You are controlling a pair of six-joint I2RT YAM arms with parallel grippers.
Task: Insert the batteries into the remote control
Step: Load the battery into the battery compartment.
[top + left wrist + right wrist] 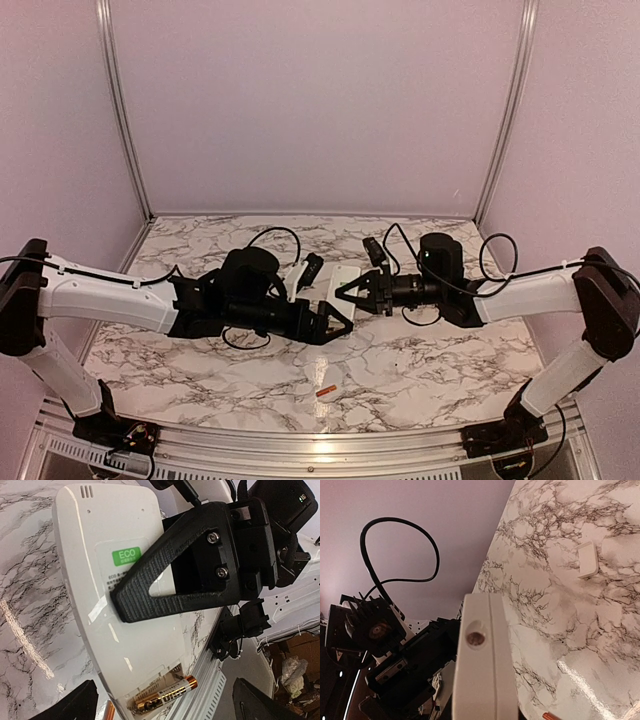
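Observation:
My right gripper [347, 291] is shut on the white remote control [347, 276], holding it tilted above the table. In the left wrist view the remote's [100, 580] plain back with a green ECO sticker faces me, and a black right finger [165, 580] presses on it. A yellowish-gold battery [162, 695] lies slanted in the open compartment, its copper end poking past the remote's edge. My left gripper [172, 705] is open around that end, its fingertips [82, 702] wide apart and touching nothing. The orange-copper battery [326, 390] lies on the marble near the front.
A small white battery cover [587, 560] lies on the marble table [420, 365]. The remote's end with its round LED [475, 637] fills the right wrist view. An aluminium rail [320, 440] edges the front, and pale walls enclose the other sides.

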